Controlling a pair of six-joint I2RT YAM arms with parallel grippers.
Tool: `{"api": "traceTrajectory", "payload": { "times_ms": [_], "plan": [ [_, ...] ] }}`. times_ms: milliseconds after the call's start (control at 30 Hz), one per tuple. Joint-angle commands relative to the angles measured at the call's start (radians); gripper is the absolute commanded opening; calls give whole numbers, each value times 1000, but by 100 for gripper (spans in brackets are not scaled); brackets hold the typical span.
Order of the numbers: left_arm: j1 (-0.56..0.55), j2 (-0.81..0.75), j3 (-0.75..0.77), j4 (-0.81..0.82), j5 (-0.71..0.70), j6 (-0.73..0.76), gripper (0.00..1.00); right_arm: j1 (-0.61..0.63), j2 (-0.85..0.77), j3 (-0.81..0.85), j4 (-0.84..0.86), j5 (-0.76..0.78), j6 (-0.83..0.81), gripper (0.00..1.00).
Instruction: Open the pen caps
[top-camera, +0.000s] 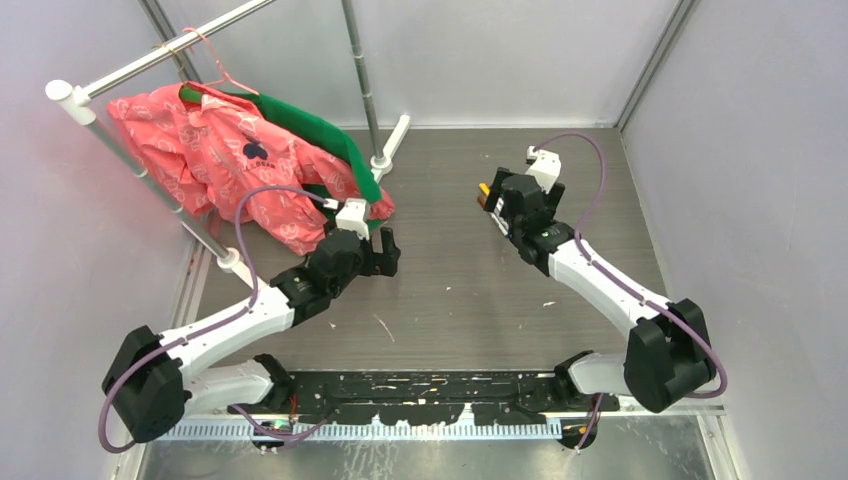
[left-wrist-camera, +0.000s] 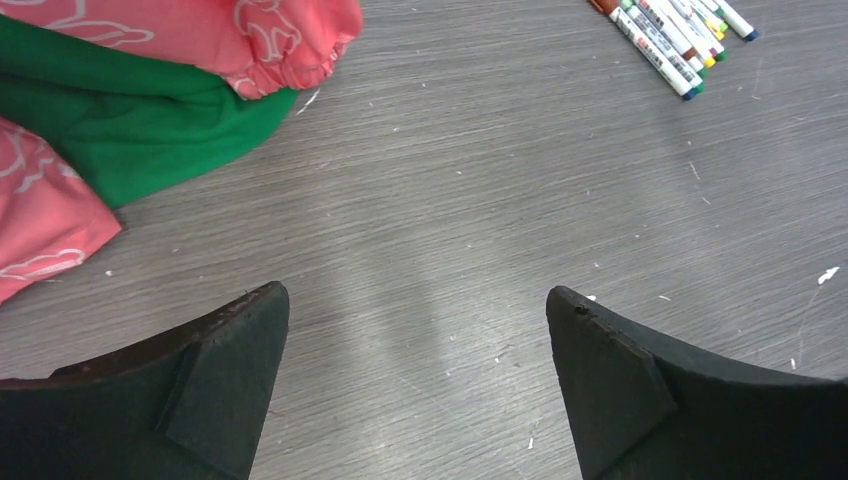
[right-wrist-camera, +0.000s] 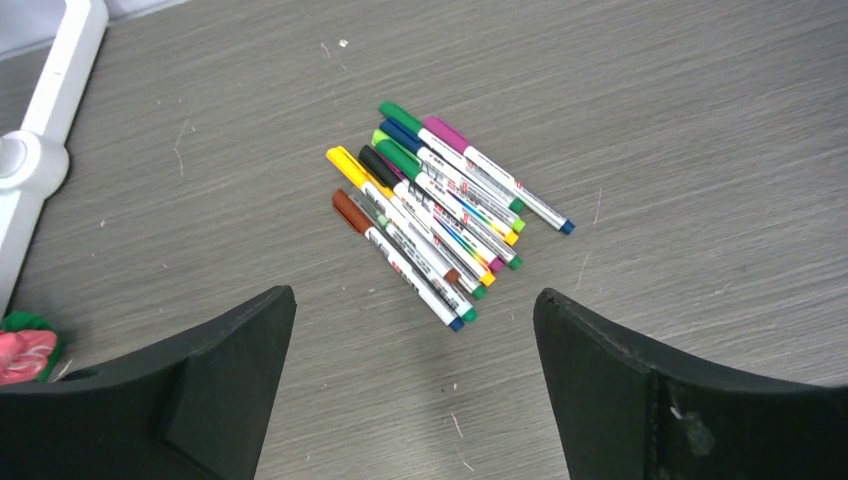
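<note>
A bundle of several white-barrelled pens (right-wrist-camera: 440, 210) lies on the grey table, with all caps on. The caps sit at the far-left ends: green (right-wrist-camera: 398, 115), purple (right-wrist-camera: 443, 132), yellow (right-wrist-camera: 343, 160), brown (right-wrist-camera: 349, 209), dark (right-wrist-camera: 375, 163). My right gripper (right-wrist-camera: 415, 295) is open and empty, hovering just short of the bundle's near ends. In the top view it (top-camera: 497, 208) covers most of the pens (top-camera: 484, 193). My left gripper (left-wrist-camera: 418, 290) is open and empty over bare table; the pens (left-wrist-camera: 668, 40) lie far off at its upper right. It also shows in the top view (top-camera: 386, 252).
A pink garment (top-camera: 210, 150) and a green garment (top-camera: 310, 125) hang from a rack at the back left and drape onto the table beside the left gripper (left-wrist-camera: 130, 130). The rack's white foot (top-camera: 392, 145) stands left of the pens (right-wrist-camera: 40, 120). Grey walls enclose the table.
</note>
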Motion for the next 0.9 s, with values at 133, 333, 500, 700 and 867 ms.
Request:
{"api": "traceTrajectory", "payload": {
  "times_ms": [133,333,500,700,867],
  "plan": [
    [3,92,49,53,79,-56,92,4,29,58,-90,-63,-77,63],
    [2,136,76,26,57,-140,88,4,108,74,-140,-135,-106,58],
    [3,150,102,-17,36,-227,89,3,210,145,-206,-208,-141,52],
    [3,157,109,-22,34,-336,89,-11,287,193,-212,-262,-182,51],
    [3,147,87,-3,29,-408,89,-42,367,243,-227,-325,-209,51]
  ]
}}
